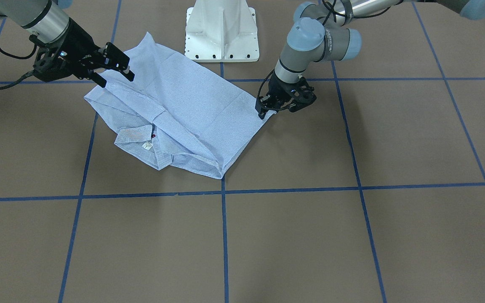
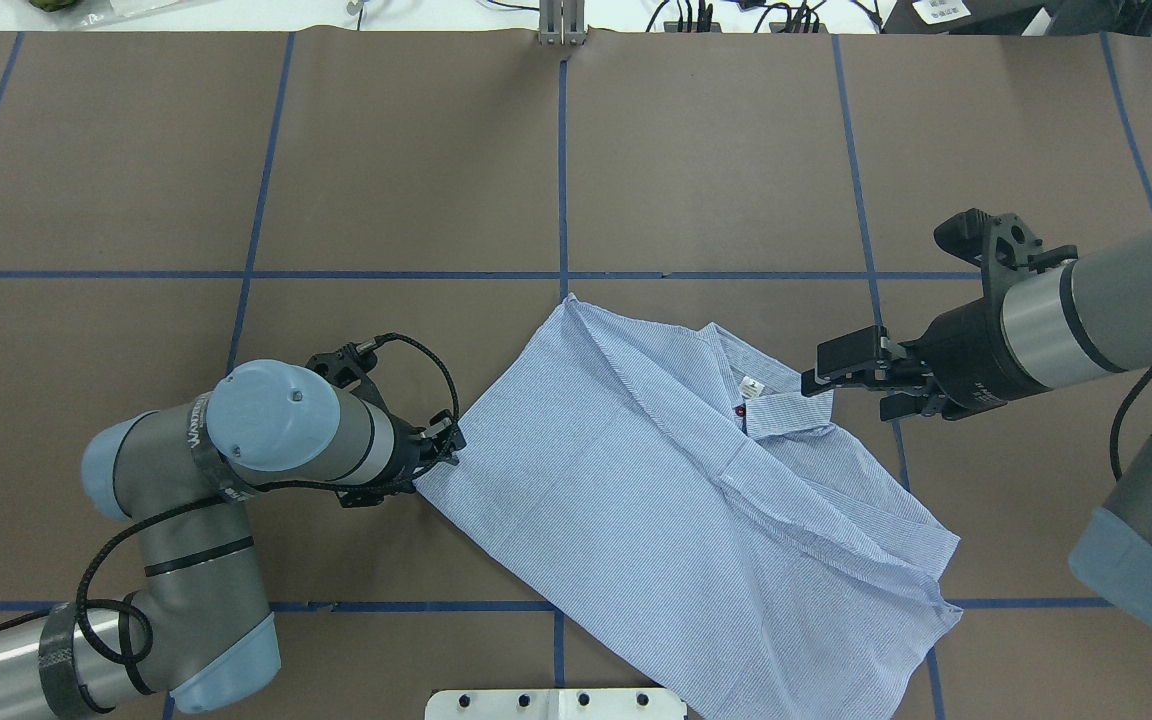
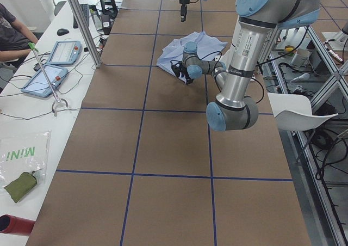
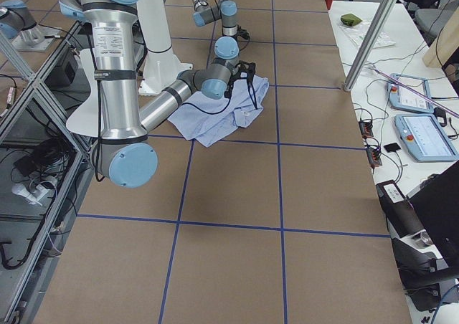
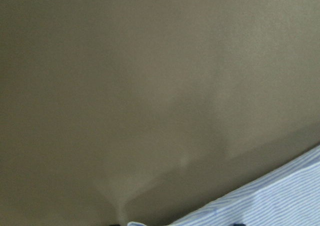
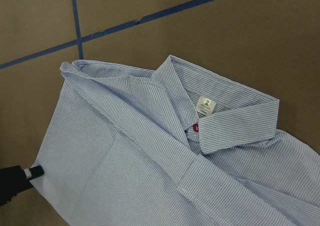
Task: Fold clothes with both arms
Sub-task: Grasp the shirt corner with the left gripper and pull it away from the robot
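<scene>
Shirt lies half-folded on the table, right fingers spread apart above its collar end, left fingers at the hem corner, clamped or not I can't tell, so pinch both ends firmly and lift evenly.

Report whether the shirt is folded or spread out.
Partly folded: the shirt lies as a broad, loosely folded piece, collar exposed; no crosswise fold yet.

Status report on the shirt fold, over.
Left tool closing on shirt corner. Right tool open, above the collar side. Shirt partly folded on table. Nothing blocking either tool.
</scene>
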`<state>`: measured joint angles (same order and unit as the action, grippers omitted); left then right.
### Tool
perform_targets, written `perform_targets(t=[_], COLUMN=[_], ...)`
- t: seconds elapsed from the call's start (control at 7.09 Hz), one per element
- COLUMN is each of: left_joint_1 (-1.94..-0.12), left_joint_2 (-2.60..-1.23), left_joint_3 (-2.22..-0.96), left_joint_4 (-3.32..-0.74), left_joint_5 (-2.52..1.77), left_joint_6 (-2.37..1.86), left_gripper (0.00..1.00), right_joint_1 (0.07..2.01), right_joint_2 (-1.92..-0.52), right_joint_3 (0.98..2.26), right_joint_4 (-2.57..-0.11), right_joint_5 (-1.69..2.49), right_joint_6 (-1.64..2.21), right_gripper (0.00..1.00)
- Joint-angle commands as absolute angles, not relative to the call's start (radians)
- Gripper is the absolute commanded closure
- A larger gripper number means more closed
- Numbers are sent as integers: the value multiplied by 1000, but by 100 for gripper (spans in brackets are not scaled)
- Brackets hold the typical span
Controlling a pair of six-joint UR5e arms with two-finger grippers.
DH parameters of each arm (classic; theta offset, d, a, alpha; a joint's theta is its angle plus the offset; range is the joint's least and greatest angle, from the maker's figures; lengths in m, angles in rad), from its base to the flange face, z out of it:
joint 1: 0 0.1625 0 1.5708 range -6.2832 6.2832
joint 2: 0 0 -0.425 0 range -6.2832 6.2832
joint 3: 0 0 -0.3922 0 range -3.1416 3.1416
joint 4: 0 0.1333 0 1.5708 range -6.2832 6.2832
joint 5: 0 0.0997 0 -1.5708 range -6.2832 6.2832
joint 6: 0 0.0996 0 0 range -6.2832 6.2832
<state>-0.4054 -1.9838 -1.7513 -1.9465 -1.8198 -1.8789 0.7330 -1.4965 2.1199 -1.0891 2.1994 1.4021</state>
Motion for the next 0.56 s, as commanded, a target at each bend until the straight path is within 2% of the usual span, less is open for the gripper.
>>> perform_targets(t=[0.0,0.42], left_joint_1=[-407,-466], left_joint_2=[-1985,-2017], left_joint_3=[-1764,-1760], left_joint_4=[-1942,-1940], left_joint_5=[-1828,-1829], left_joint_6=[-1879,-1868], left_gripper=[100,100], right_joint_1=[733,745], right_joint_2=[-1497,-1497], right_joint_3=[2120,2120], right_joint_4=[-1089,-1089], right_joint_5=[2200,2200], right_joint_6=[1402,1402], right_gripper=[0,0])
